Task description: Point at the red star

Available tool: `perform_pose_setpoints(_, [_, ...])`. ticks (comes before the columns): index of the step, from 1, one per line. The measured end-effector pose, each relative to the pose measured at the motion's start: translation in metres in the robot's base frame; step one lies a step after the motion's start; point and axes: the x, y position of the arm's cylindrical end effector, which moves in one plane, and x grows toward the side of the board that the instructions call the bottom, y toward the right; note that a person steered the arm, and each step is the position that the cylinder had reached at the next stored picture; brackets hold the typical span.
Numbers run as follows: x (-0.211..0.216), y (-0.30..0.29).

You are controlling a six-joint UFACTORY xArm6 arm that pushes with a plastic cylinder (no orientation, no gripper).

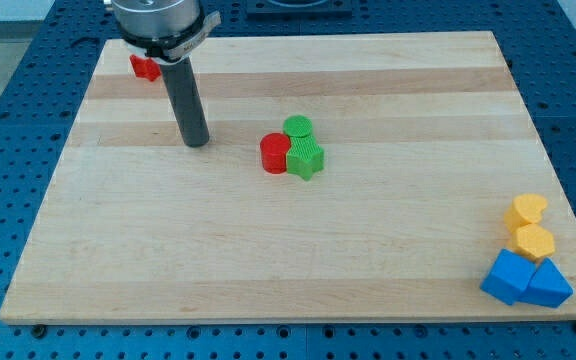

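Spanning blue pegboard [8, 120], pale wooden board [368, 250], my tip [197, 143] upon it.

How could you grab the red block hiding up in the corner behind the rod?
I have no claw, only my tip, so I can't grab. The red star sits near the board's top-left edge, partly behind my rod. I'd probably touch its open lower side, coming from the view's bottom.

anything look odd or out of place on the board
Nothing stands out. The red star sits alone at the view's top left, partly hidden behind the rod; my tip rests below and right of it. No block looks tipped or damaged.
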Motion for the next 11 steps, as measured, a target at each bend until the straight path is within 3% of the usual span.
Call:
perform_pose_setpoints(2, [-0.056,0.0])
perform_pose_setpoints(7, [-0.133,0.006])
perform_pose_setpoints(11, [-0.163,-0.038])
